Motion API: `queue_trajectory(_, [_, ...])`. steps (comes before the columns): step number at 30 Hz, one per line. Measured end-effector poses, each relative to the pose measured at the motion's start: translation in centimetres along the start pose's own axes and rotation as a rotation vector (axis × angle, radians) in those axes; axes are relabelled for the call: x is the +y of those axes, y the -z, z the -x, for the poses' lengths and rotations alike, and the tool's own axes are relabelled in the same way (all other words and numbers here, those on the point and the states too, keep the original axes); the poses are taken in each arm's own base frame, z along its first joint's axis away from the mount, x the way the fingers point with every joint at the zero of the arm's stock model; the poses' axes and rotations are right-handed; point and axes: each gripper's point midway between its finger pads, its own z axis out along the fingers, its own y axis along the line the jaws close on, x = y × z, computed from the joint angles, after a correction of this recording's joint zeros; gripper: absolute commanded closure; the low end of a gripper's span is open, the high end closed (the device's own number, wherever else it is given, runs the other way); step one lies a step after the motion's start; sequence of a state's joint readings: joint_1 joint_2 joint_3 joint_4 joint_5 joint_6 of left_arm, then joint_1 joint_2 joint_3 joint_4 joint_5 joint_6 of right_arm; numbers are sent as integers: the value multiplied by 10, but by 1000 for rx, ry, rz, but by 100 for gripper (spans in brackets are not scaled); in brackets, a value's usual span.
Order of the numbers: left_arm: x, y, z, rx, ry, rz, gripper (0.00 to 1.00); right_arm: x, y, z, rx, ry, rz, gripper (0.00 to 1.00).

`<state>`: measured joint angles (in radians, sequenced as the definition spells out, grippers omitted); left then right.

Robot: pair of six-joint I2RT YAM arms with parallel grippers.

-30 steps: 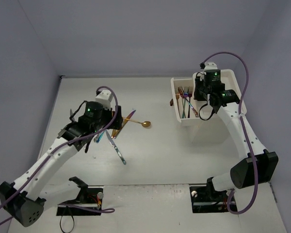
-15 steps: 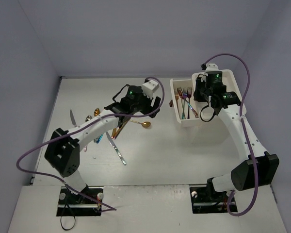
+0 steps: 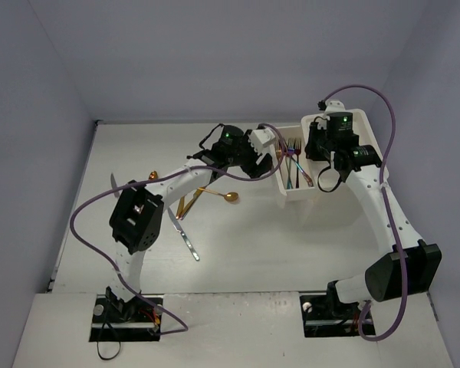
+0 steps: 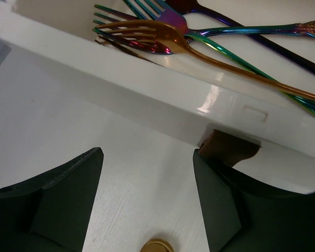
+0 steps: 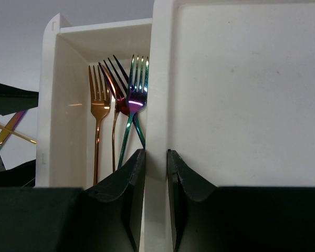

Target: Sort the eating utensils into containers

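Observation:
The white drawer unit (image 3: 356, 165) stands at the right with one drawer (image 3: 280, 175) pulled out to the left. Several forks (image 3: 293, 162), gold, purple and iridescent, lie in it; they also show in the left wrist view (image 4: 163, 34) and the right wrist view (image 5: 127, 102). My left gripper (image 3: 269, 152) is open and empty just in front of the drawer's front wall (image 4: 147, 89), its right finger next to the brown handle (image 4: 228, 148). My right gripper (image 3: 322, 153) is shut on the unit's top rim (image 5: 156, 105).
Loose utensils lie on the table left of the drawer: a gold spoon (image 3: 227, 196), a silver knife (image 3: 185, 236), a small pile (image 3: 187, 204) under my left arm, and a knife (image 3: 113, 185) and a gold spoon (image 3: 152, 176) farther left. A gold tip (image 4: 160, 245) shows below my left jaws.
My left arm has swung from the utensil pile to the right, up to the drawer's front. My right arm has not moved.

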<state>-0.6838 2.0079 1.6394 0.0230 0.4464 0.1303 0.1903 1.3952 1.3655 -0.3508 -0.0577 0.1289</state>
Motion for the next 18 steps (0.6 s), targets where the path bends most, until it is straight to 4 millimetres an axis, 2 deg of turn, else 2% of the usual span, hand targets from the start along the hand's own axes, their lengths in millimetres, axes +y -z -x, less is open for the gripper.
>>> queue_trajectory(4, [2, -7, 14, -39, -49, -71, 36, 1, 0, 0, 1, -1, 6, 100])
queue_trajectory(7, [-11, -13, 35, -99, -69, -166, 40, 2, 0, -1, 3, -1, 16, 100])
queue_trajectory(12, [-35, -12, 76, -202, -108, -288, 40, 4, 0, -1, 5, -1, 24, 100])
queue_trajectory(18, [-59, -17, 96, -253, -122, -367, 40, 4, 0, -1, 5, -2, 27, 100])
